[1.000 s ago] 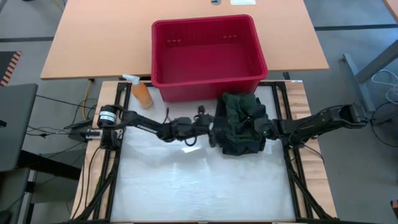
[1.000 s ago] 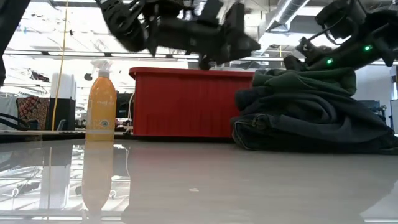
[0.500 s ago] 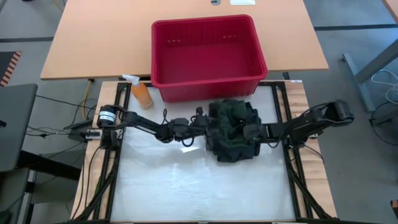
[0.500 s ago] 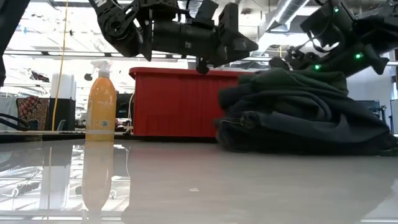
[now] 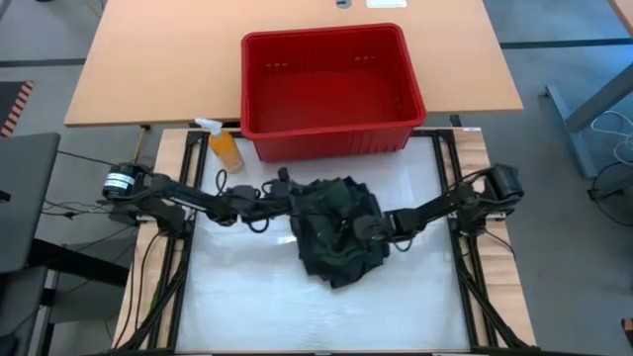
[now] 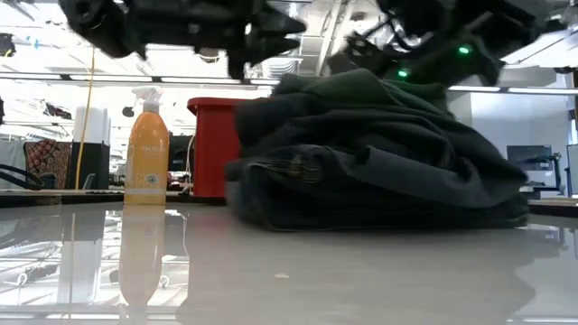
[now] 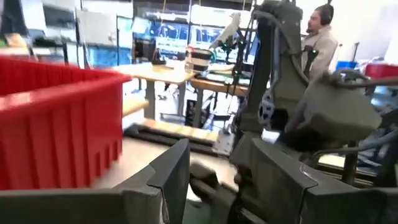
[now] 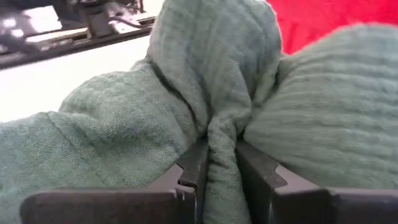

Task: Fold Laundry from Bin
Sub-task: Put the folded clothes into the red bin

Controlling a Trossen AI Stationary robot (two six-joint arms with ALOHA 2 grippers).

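Note:
The laundry (image 5: 334,235) is a bunched dark green garment on top of dark jeans, lying in a heap on the white table top, in front of the red bin (image 5: 326,138). My right gripper (image 5: 359,229) reaches in from the table's right and is shut on the heap's right part. My left gripper (image 5: 286,190) comes from the table's left and hovers at the heap's upper left edge. In the left wrist view its fingers (image 7: 171,177) stand apart with nothing plainly between them. In the low view the heap (image 6: 379,153) hides most of the bin (image 6: 208,144). My right gripper pinches a raised fold of the green cloth (image 8: 217,134) between its two fingers (image 8: 194,163). The fold doubles the cloth. The fingers come from the table's right, slanting down. The rest of the laundry lies slack in a heap on the table.
An orange spray bottle (image 5: 226,148) stands at the table's far left beside the bin. The dark frame rails (image 5: 465,267) run along the table's left and right sides. White table top lies bare near the front edge (image 5: 316,316). A person (image 7: 320,37) sits in the room beyond.
My right gripper has gone toward the table's left and near edge and tipped further down, dragging the laundry with it. The heap has slid from beside the bin's right corner to the table's middle. My left gripper has drawn back toward the table's left edge.

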